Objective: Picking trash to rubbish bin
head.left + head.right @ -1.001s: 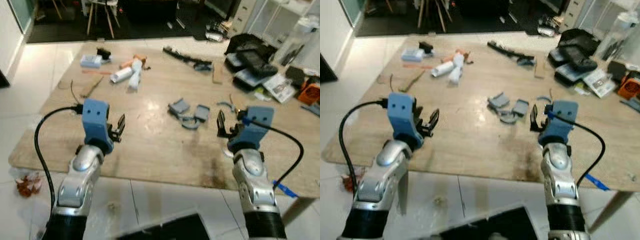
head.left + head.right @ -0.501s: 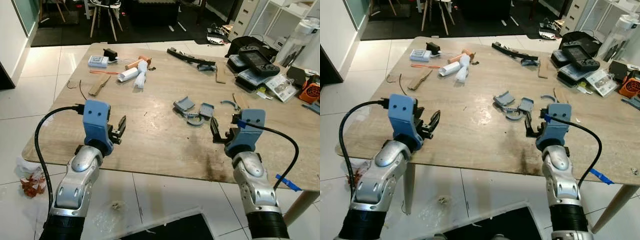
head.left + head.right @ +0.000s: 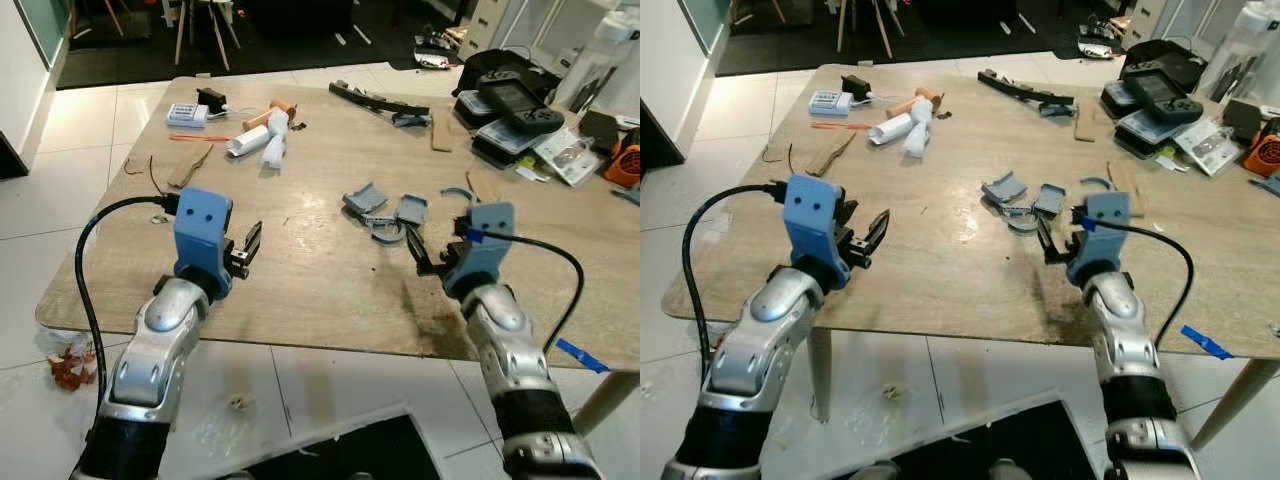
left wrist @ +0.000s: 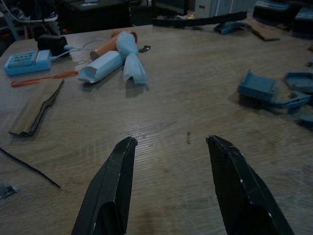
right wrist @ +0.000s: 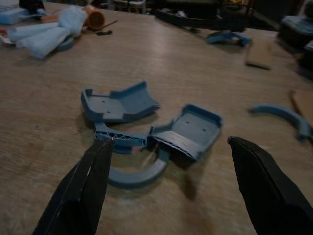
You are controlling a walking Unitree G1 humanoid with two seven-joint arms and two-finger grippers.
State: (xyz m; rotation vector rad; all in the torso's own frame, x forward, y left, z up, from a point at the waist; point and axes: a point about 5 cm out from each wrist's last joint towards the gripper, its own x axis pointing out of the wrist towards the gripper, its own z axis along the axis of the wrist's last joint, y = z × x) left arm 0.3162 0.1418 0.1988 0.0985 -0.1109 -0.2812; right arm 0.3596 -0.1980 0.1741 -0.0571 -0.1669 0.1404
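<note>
I am at the approach step. My right gripper (image 5: 168, 188) has its fingers wide apart, just before the broken blue plastic pieces (image 5: 151, 129) on the wooden table (image 3: 320, 290). My left gripper (image 4: 171, 186) is also spread, empty. Next I must advance the right one and close it around one piece.

Both pincers hover over the wooden table (image 3: 950, 270), the right pincer (image 3: 1044, 243) just beside blue plastic pieces (image 3: 1025, 203).
</note>
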